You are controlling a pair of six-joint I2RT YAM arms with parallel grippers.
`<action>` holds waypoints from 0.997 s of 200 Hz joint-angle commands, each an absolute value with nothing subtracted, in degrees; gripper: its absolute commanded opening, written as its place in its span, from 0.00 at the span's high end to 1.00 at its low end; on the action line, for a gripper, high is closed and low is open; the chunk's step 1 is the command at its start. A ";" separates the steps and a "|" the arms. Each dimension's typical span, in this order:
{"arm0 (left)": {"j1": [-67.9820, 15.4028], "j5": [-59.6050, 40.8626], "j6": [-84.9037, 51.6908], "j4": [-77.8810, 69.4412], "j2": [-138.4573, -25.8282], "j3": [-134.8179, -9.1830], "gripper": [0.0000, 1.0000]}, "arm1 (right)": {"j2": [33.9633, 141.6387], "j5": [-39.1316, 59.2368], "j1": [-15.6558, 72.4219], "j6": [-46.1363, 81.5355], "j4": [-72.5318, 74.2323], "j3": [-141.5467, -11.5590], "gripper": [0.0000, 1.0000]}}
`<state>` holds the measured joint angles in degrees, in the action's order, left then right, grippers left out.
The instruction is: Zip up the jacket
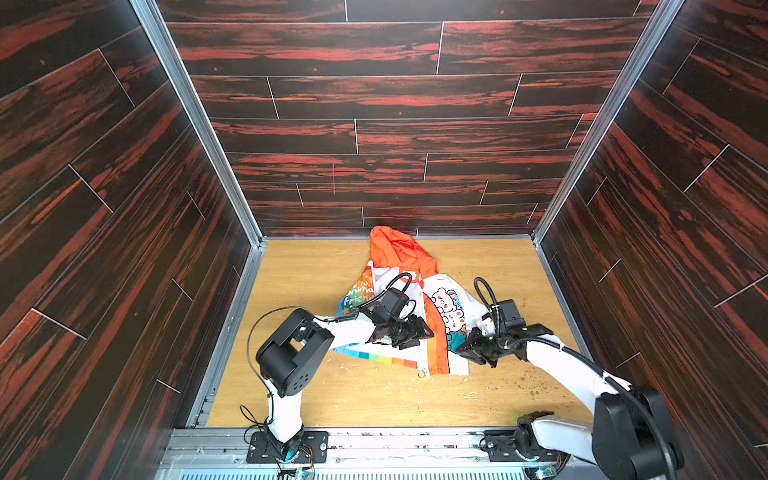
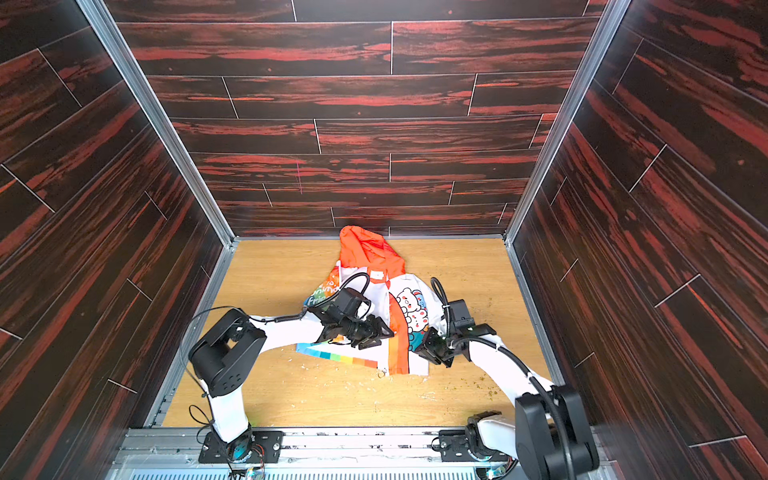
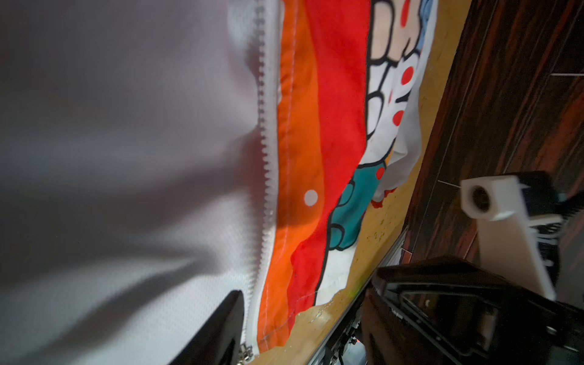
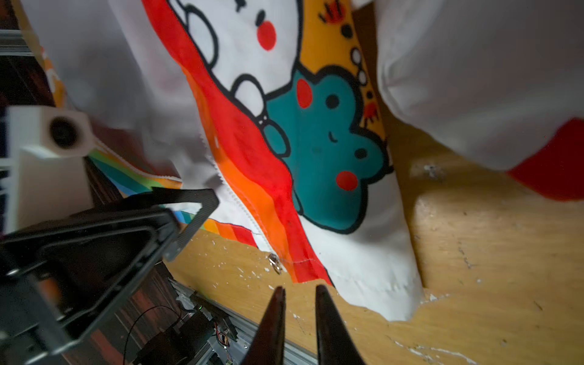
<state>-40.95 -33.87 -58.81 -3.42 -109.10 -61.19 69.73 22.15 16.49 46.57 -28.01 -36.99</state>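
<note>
Left claw [image 1: 417,336] hangs with its jaws apart over the middle of the jacket [image 1: 440,309]. One finger [image 3: 224,322] lies against the white zipper teeth [image 3: 265,142], and it clamps nothing that shows. Right claw [image 4: 298,289] hovers empty, tips only a crack apart, just off the bottom hem near the metal zipper ring [image 4: 275,264]. The jacket lies front-up and unzipped on the wooden table [image 1: 324,395], its orange hood [image 1: 399,249] toward the back wall [image 1: 374,137].
</note>
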 commanded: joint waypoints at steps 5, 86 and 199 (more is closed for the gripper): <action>-41.21 -35.58 -58.01 -5.60 -110.26 -62.23 0.40 | 67.68 22.77 16.68 48.31 -28.02 -37.35 0.79; -41.90 -37.93 -63.97 -19.18 -115.22 -61.72 0.46 | 67.92 23.19 16.70 48.06 -29.35 -39.18 0.79; -42.53 -39.38 -66.25 -21.81 -116.13 -62.14 0.65 | 66.83 22.68 16.70 46.65 -30.96 -40.49 0.79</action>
<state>-42.11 -39.00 -66.92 -22.55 -115.28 -61.21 68.34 22.70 16.49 47.35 -29.02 -38.65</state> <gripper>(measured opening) 0.374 0.214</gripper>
